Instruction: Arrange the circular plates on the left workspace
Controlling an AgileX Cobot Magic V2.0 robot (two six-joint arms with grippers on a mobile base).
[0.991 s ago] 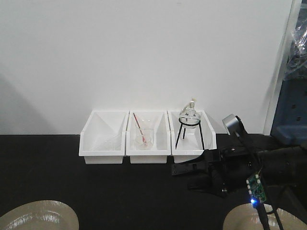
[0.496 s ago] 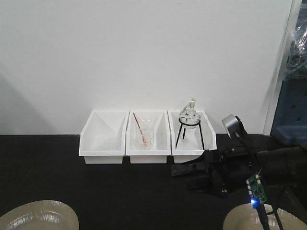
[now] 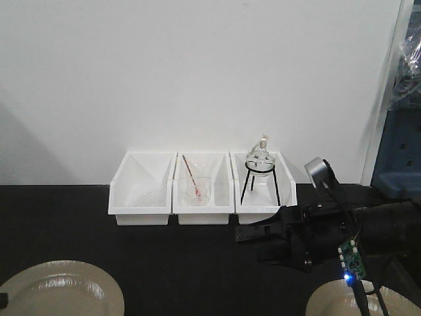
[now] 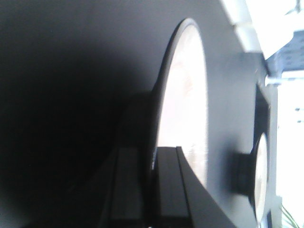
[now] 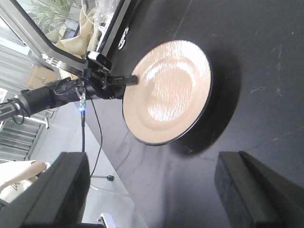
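Note:
One beige circular plate point(image 3: 62, 289) lies low over the black bench top, the left workspace point(image 3: 164, 257), at the front left corner. My left gripper point(image 4: 153, 151) is shut on its rim; the left wrist view shows that plate point(image 4: 183, 95) edge-on between the two fingers. The right wrist view looks across at the same plate point(image 5: 166, 90) with the left arm on its far edge. A second circular plate point(image 3: 335, 304) sits at the front right, partly hidden by my right arm. My right gripper point(image 3: 250, 243) hangs open above the bench near the bins, holding nothing.
Three white bins point(image 3: 202, 187) stand in a row against the back wall; the middle one holds a beaker with a red rod point(image 3: 196, 187), the right one a flask on a black tripod point(image 3: 260, 168). Blue cabinets point(image 3: 398, 158) stand at the far right.
The left plate has slid to the right and further into the front view, carried by my left gripper. The right arm and the right plate have stayed put.

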